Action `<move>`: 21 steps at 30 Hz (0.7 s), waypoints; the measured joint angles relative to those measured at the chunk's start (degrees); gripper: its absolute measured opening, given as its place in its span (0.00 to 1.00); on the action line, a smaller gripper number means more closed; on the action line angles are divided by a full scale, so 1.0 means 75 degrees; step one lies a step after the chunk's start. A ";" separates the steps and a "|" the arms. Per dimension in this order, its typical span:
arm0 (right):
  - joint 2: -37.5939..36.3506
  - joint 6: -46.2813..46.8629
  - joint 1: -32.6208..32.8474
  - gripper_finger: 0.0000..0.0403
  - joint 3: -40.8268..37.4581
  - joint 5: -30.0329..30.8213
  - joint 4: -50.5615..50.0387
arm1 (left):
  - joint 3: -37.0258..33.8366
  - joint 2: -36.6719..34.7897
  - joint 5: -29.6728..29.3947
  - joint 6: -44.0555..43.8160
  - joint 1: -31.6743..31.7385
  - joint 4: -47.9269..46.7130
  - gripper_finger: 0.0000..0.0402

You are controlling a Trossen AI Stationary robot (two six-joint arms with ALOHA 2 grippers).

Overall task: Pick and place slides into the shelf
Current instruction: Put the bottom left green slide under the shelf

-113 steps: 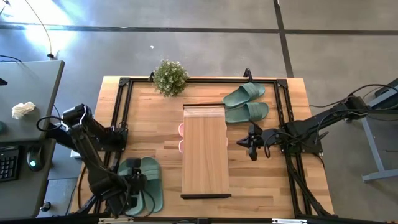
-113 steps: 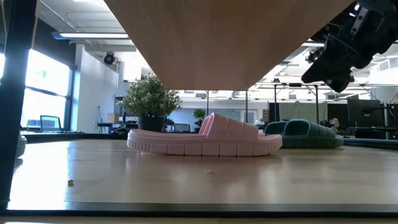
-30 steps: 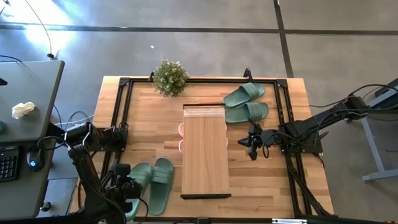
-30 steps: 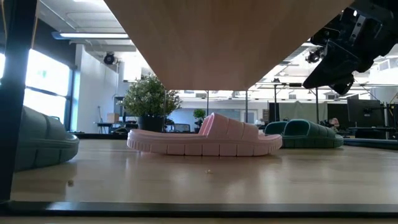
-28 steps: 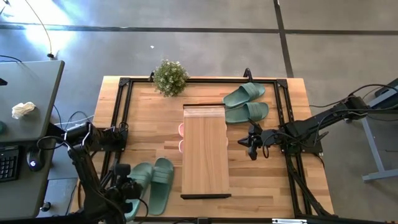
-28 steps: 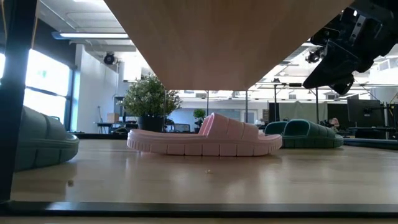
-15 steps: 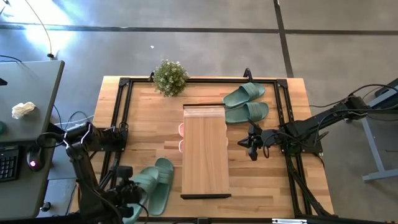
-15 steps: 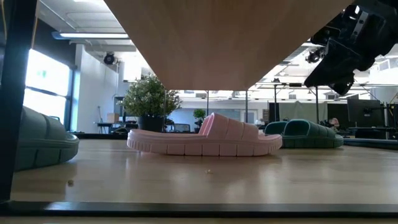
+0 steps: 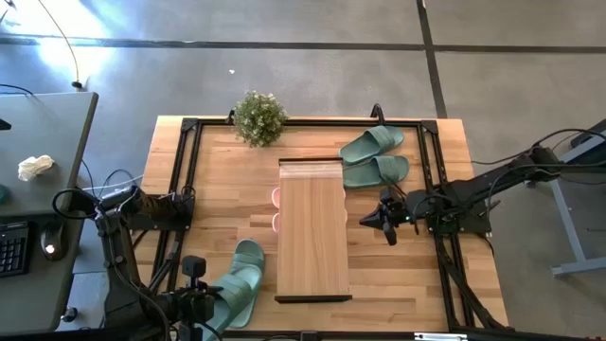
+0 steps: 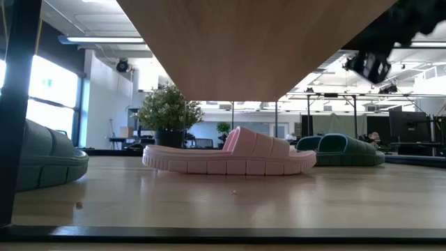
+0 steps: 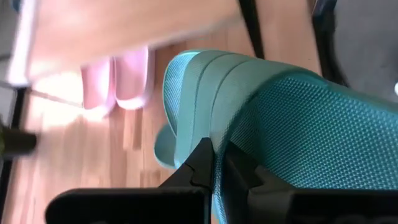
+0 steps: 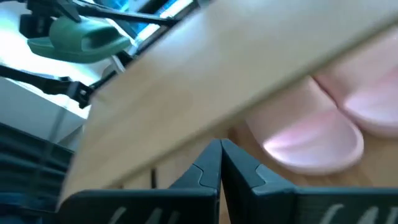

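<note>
High view: shelf (image 9: 312, 232) mid-table; 2 green slides (image 9: 375, 157) lie just beside its far right corner. 2 pink slides (image 9: 276, 209) are seen peeking out under its left edge.

Left wrist: left gripper (image 11: 217, 163) is clamped on 1 green slide (image 11: 267, 118).

Right wrist: right gripper (image 12: 220, 155) is closed, nothing held.

The setting is an open-plan lab or office workspace. A grey concrete floor (image 9: 284, 76) surrounds the wooden surface (image 9: 227, 199). A side desk (image 9: 38, 133) carries a keyboard (image 9: 11, 248) and mouse (image 9: 49, 249). Ceiling strip lights (image 10: 104, 40) and distant monitors (image 10: 56, 135) appear beyond.
</note>
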 joint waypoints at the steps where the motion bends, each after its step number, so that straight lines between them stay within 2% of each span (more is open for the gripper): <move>1: -0.0069 -0.0116 0.0000 0.00 0.0176 0.0004 -0.0181 | 0.0128 0.0000 -0.0126 0.0122 0.0047 0.0003 0.00; 6: -0.0380 -0.0507 0.0000 0.00 0.1364 0.0369 -0.1767 | 0.0733 -0.0009 -0.0399 0.1361 0.0375 0.0000 0.00; 11: -0.0408 -0.0033 -0.0003 0.00 0.2635 0.0590 -0.3421 | 0.1229 -0.0009 -0.0395 0.2697 0.0817 -0.0003 0.00; 14: -0.0380 0.0683 -0.0021 0.00 0.3197 0.0234 -0.4083 | 0.1561 -0.0009 -0.0424 0.3507 0.1018 -0.0003 0.00; 17: -0.0388 0.1345 -0.0126 0.00 0.3601 -0.0500 -0.4526 | 0.1961 -0.0009 -0.0664 0.4297 0.1163 -0.0003 0.00; 21: -0.0392 0.1492 -0.0265 0.02 0.4093 -0.1158 -0.5073 | 0.2520 -0.0009 -0.1051 0.5435 0.1316 -0.0001 0.00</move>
